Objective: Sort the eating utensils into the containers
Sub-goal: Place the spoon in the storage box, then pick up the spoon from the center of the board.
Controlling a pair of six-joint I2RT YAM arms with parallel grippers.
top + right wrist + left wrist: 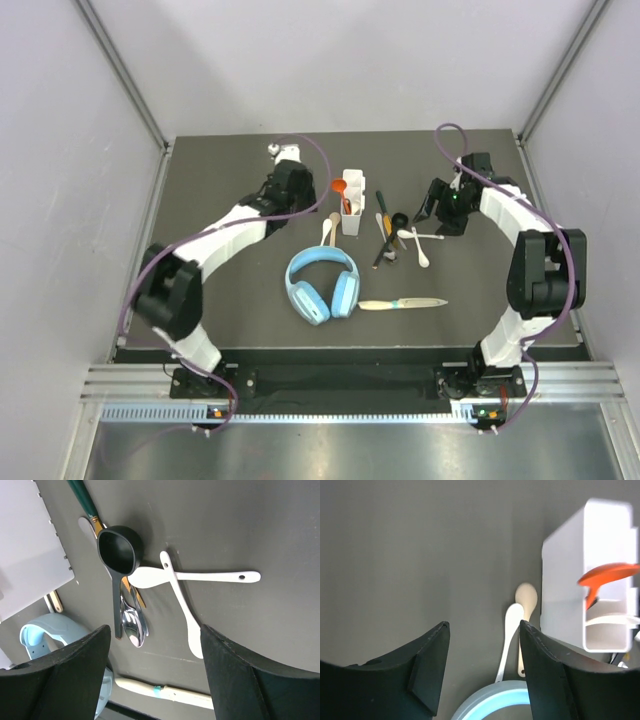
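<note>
The white caddy (352, 212) stands at the table's middle back with an orange-red spoon (340, 186) in it. My left gripper (306, 203) is open and empty just left of it. In the left wrist view (483, 625) a white spoon (512, 626) and a beige spoon (526, 597) lie beside the caddy (567, 585). My right gripper (431, 206) is open and empty. In the right wrist view (155, 628) it hovers over two crossed white spoons (200, 576), a black scoop spoon (119, 552), a metal spoon (133, 630) and a green-handled utensil (80, 495).
Light-blue headphones (322, 284) lie in front of the caddy, touching the handles of the two left spoons. A cream knife with a teal band (402, 304) lies to their right. The grey mat's edges and enclosure walls surround the table.
</note>
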